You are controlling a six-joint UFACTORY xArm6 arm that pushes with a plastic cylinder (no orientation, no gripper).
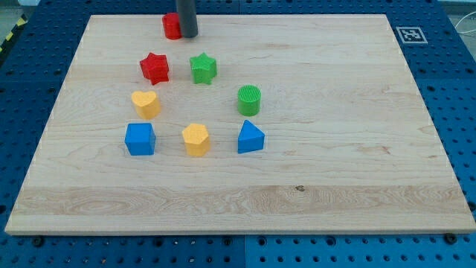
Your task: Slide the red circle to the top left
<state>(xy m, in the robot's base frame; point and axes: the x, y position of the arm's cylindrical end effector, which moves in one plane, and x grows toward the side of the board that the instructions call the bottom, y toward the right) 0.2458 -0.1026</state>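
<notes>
The red circle [171, 26] sits near the board's top edge, left of centre. My tip [189, 35] stands right against its right side, partly covering it. Below them lie a red star [155, 68] and a green star [202, 68]. Further down are a yellow heart [146, 103], a green circle [249, 100], a blue cube [140, 139], a yellow hexagon [196, 139] and a blue triangle [250, 138].
The wooden board [335, 149] lies on a blue pegboard table [461, 89]. A black-and-white marker tag [410, 34] is at the board's top right corner. The board's top left corner [93, 18] lies to the left of the red circle.
</notes>
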